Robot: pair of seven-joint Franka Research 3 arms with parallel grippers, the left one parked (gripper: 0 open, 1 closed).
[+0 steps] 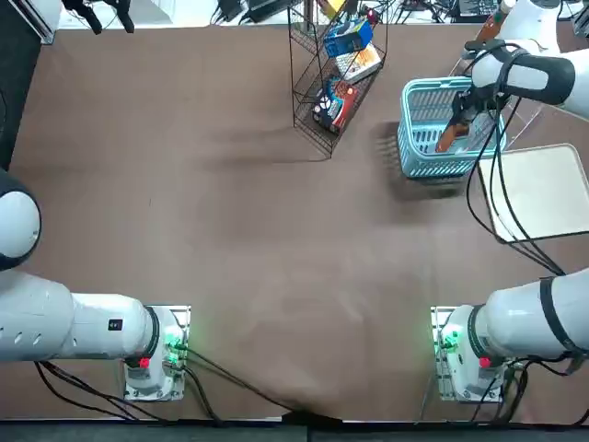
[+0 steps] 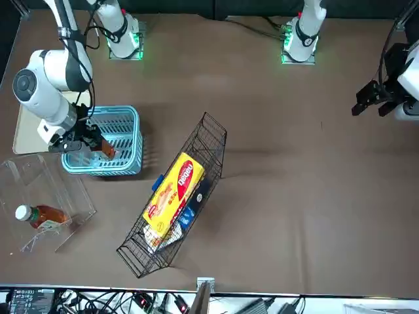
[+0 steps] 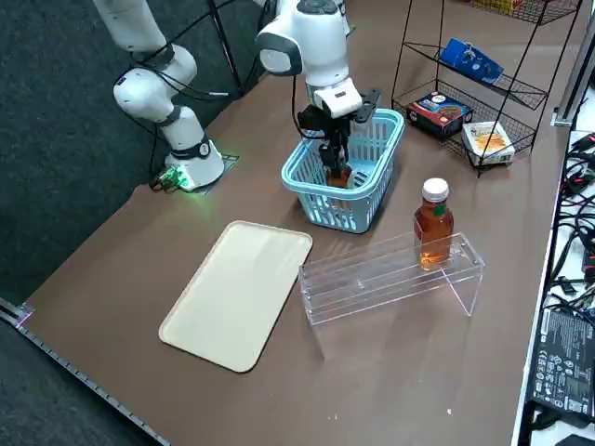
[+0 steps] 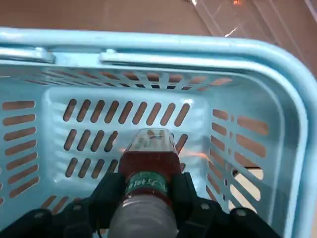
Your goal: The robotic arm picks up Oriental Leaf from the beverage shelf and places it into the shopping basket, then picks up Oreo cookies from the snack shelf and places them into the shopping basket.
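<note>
An amber-brown, white-capped clear tea bottle (image 4: pixel 150 171) is gripped by the black two-finger pincer (image 4: pixel 151 191) within the light blue slotted plastic basket (image 3: pixel 327 206). If it were released high above the basket's floor, it could be toppled; if the pincer were swung sideways, the basket's rim could be struck.
</note>
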